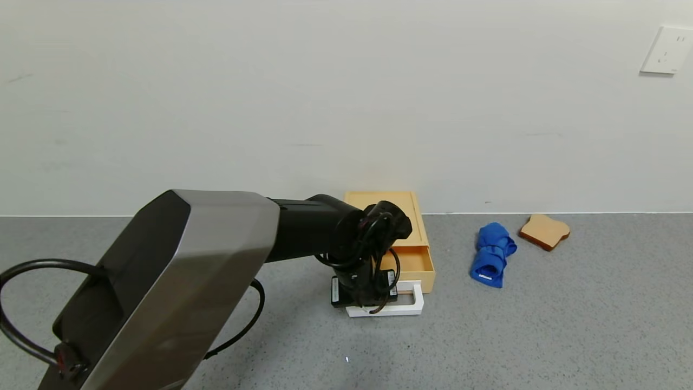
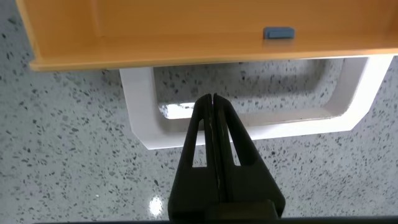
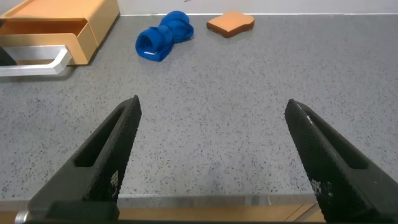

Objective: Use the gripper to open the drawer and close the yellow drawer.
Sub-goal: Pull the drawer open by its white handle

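The pale yellow drawer (image 1: 417,225) stands against the wall, its tray (image 1: 416,261) slid partly out toward me. A white loop handle (image 1: 412,306) sticks out from the tray's front. My left gripper (image 1: 372,306) points down at that handle. In the left wrist view the left gripper (image 2: 212,98) is shut with nothing between its fingers, and its tips reach past the handle's front bar (image 2: 273,132) into the loop's opening. The tray (image 2: 186,46) shows a small grey-blue piece (image 2: 278,33) inside. My right gripper (image 3: 212,106) hangs open over bare table, far from the drawer (image 3: 68,18).
A rolled blue cloth (image 1: 491,253) and a slice of bread (image 1: 544,231) lie on the grey speckled table to the right of the drawer. A wall outlet (image 1: 666,50) sits high on the right. My left arm's grey shell (image 1: 178,281) fills the lower left.
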